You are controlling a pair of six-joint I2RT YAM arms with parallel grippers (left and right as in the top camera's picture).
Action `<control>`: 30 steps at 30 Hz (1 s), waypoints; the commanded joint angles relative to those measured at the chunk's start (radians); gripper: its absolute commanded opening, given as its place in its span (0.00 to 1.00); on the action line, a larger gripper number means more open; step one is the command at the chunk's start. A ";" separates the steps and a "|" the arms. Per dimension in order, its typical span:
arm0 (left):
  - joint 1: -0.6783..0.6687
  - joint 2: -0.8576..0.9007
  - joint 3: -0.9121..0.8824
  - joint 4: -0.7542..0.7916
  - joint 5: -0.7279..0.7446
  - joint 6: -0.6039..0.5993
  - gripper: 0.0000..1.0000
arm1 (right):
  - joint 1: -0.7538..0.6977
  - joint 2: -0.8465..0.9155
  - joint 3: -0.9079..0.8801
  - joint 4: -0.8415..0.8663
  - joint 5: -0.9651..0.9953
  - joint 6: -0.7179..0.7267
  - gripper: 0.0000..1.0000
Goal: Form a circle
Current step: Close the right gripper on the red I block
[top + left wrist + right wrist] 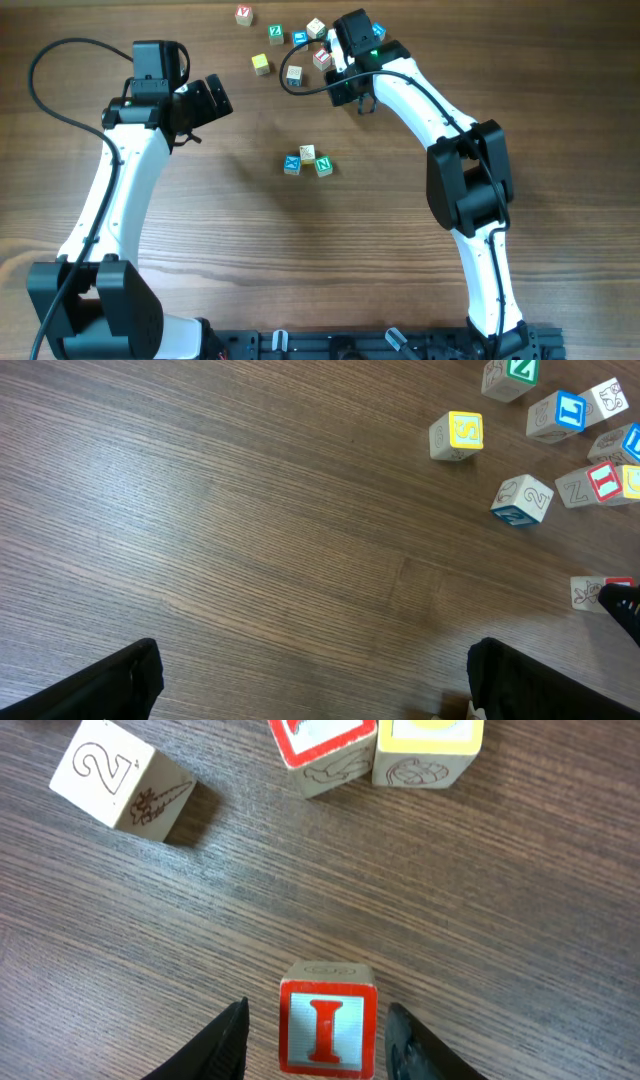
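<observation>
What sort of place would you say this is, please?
Probably a robotics lab bench: a bare wood-grain table, a left arm and a right arm mounted on a black rail at its edge, and only toy letter cubes to handle.

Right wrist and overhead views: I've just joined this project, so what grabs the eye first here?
A small wooden cube with a red-framed letter I sits between the right arm's black fingers, beside loose letter cubes on the far side of the table. At mid-table, a tight cluster of three wooden letter cubes, blue-faced, cream and green-faced, stands alone.
</observation>
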 commanded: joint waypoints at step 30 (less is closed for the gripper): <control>0.004 0.003 0.000 0.003 -0.009 -0.009 1.00 | 0.003 0.010 -0.018 0.006 0.021 0.031 0.44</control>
